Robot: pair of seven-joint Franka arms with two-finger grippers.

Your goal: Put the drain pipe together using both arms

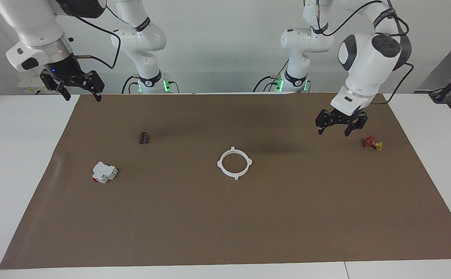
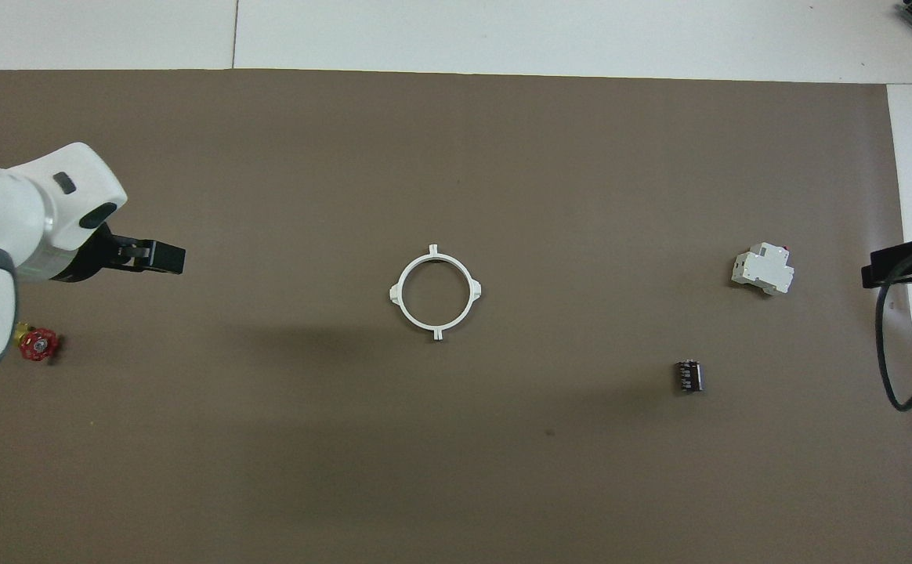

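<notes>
The drain pipe [image 1: 234, 163] lies flat in the middle of the brown mat [image 1: 225, 224] as one closed white ring with four nubs, its two halves together. It also shows in the overhead view [image 2: 435, 292]. My left gripper [image 1: 333, 133] is open and empty, up in the air over the mat toward the left arm's end, beside the valve; it also shows in the overhead view [image 2: 162, 257]. My right gripper [image 1: 83, 99] is open and empty, raised over the mat's edge at the right arm's end; only part of it shows in the overhead view [image 2: 891, 270]. Neither touches the ring.
A small red-and-yellow valve [image 1: 372, 143] lies at the left arm's end. A white boxy block with a red end [image 1: 104, 172] and a small dark cylinder [image 1: 144, 138] lie toward the right arm's end, the cylinder nearer to the robots. White table surrounds the mat.
</notes>
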